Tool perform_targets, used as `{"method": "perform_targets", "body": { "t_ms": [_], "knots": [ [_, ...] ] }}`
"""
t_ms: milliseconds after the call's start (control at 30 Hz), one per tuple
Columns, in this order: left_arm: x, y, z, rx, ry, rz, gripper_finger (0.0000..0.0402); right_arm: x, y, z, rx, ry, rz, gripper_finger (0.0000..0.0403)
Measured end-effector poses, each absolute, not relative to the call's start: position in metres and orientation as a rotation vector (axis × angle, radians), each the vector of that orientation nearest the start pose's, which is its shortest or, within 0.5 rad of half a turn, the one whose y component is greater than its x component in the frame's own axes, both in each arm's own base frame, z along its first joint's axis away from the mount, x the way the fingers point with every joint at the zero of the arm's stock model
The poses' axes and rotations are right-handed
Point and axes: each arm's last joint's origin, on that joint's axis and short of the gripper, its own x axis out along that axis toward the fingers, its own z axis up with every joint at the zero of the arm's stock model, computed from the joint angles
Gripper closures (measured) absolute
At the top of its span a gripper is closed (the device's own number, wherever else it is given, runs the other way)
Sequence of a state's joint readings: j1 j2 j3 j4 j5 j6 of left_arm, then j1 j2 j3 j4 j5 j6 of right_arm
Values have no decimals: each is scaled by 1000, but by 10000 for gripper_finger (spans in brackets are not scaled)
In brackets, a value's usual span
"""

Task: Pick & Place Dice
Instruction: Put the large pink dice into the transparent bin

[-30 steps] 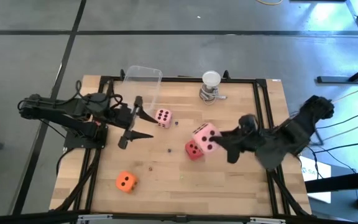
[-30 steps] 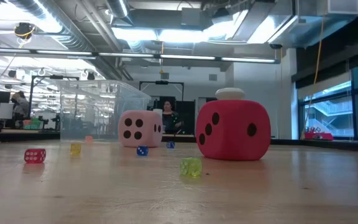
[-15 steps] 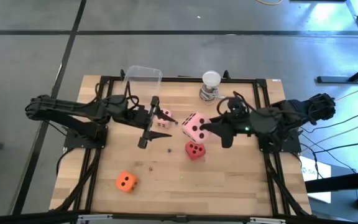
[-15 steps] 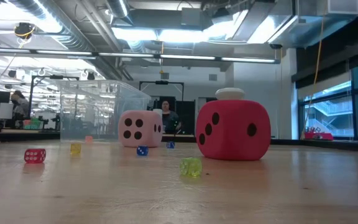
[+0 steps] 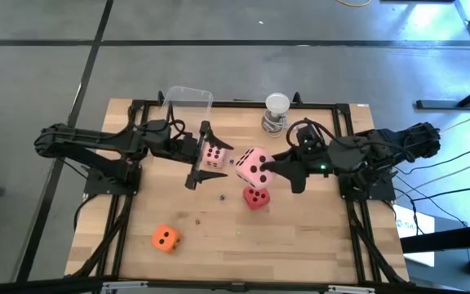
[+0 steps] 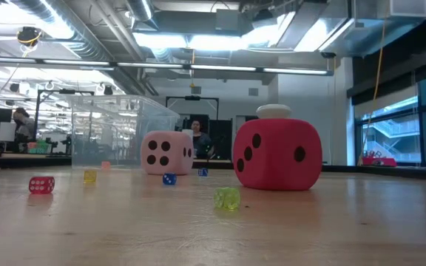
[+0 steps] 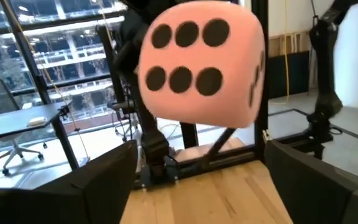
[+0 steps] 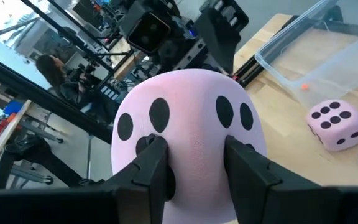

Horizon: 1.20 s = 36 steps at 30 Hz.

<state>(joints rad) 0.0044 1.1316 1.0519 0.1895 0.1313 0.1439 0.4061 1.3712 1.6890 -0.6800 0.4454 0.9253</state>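
Dice first: one pale pink die (image 5: 254, 167) sits clamped in my right gripper (image 5: 261, 169) near the frame's centre, above the table (image 5: 317, 237). The second pink die (image 5: 214, 155) rests just left, on the table far below the spread fingers of my left gripper (image 5: 197, 155). The red die (image 5: 255, 197) lies below centre, the orange die (image 5: 165, 238) at lower left.

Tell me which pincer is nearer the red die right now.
The right. The right pincer hangs high above the red die, shut on a pale pink die. The left pincer stands open farther off, high above the other pale pink die.
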Motion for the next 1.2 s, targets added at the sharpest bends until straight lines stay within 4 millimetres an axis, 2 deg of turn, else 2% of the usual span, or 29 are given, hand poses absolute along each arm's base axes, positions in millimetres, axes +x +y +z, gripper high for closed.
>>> {"method": "perform_targets", "body": {
  "t_ms": [167,333,933,1200],
  "knots": [
    [262,-3,394,171,-179,-110,35,266,92,454,761,306,-219,276],
    [266,-4,390,173,-168,-134,34,275,87,451,752,304,-232,276],
    [264,-11,399,127,-203,-162,33,285,79,451,753,290,-208,281],
    [264,-13,403,158,-197,-156,33,290,80,449,752,280,-204,281]
  ]
}}
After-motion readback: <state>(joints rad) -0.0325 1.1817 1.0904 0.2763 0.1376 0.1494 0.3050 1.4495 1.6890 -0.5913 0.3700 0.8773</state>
